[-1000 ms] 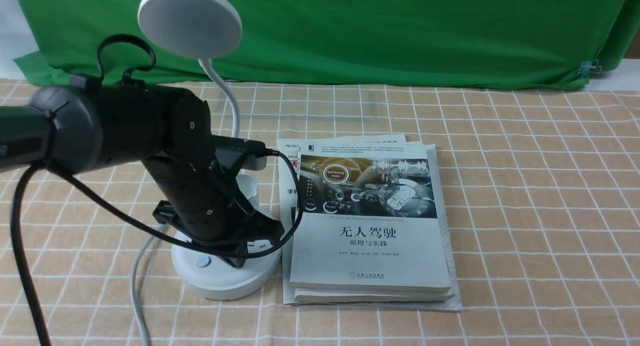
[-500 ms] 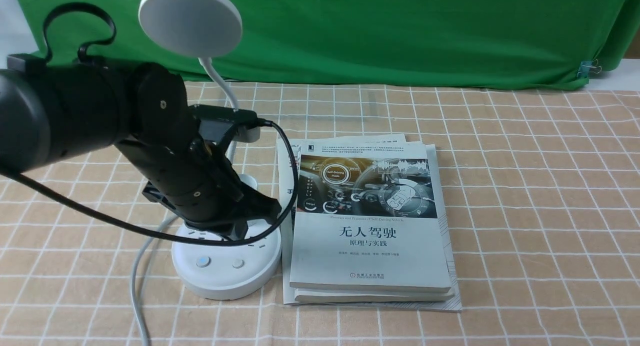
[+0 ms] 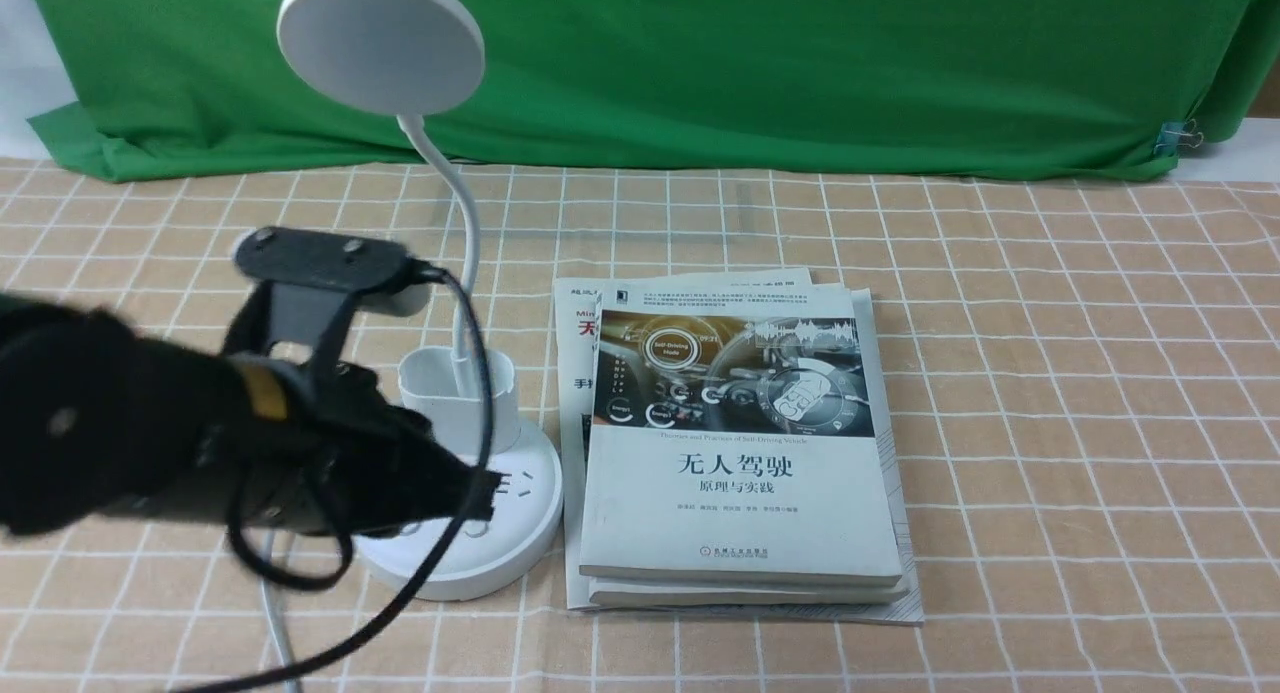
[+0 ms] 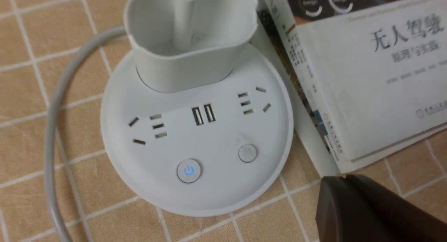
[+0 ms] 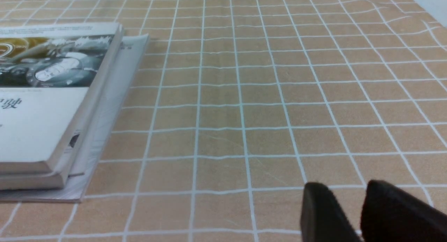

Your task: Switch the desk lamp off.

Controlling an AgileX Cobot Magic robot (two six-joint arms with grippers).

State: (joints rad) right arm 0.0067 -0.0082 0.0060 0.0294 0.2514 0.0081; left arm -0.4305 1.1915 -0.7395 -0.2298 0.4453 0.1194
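The desk lamp stands on the desk, with its base edge just beside the books. The left claw hangs near the lamp's base; it is shut and empty. The right claw, a little open and empty, is over bare desk beyond the books.

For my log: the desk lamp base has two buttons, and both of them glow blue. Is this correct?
No. Only the power button glows blue; the other button on the desk lamp is unlit, as the left wrist view shows.
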